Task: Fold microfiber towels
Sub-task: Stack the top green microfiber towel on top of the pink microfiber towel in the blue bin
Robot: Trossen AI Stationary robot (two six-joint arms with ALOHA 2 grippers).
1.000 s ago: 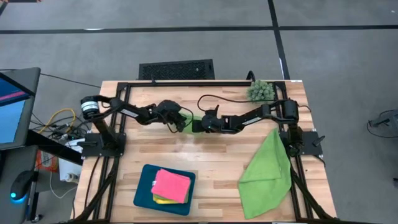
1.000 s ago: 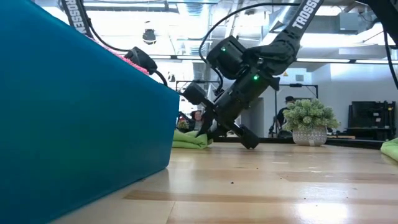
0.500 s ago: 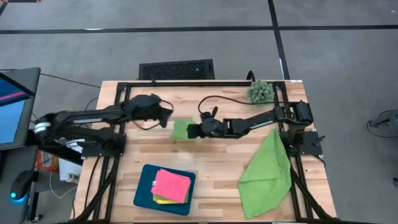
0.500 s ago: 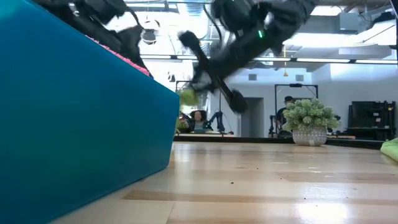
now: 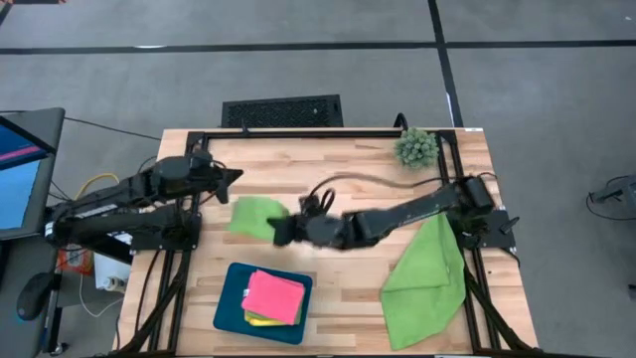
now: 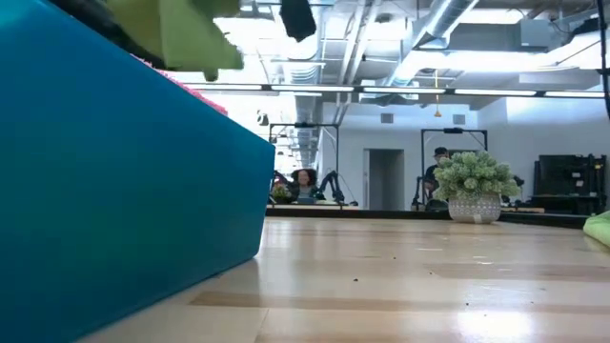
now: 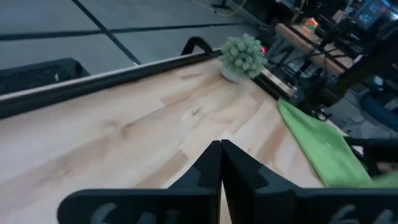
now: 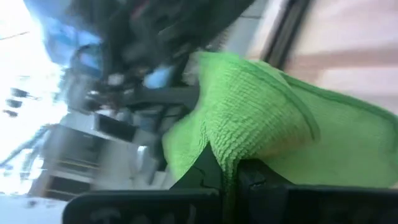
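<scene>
One folded green towel (image 5: 254, 215) clamped in right gripper (image 5: 281, 231) jaws, carried above tabletop (image 5: 348, 179) near teal tray (image 5: 227, 303) | step: stacking transfer | next: lower onto pink towel (image 5: 274, 295), release | left gripper (image 5: 231, 175) jaws closed, empty, parked left.

The right gripper (image 5: 281, 231) has carried the folded green towel (image 5: 253, 215) away from the far middle of the table, toward the near left, and now holds it lifted just beyond the blue tray (image 5: 231, 306). The left gripper (image 5: 231, 175) has let go and pulled back to the far left with fingers together.
</scene>
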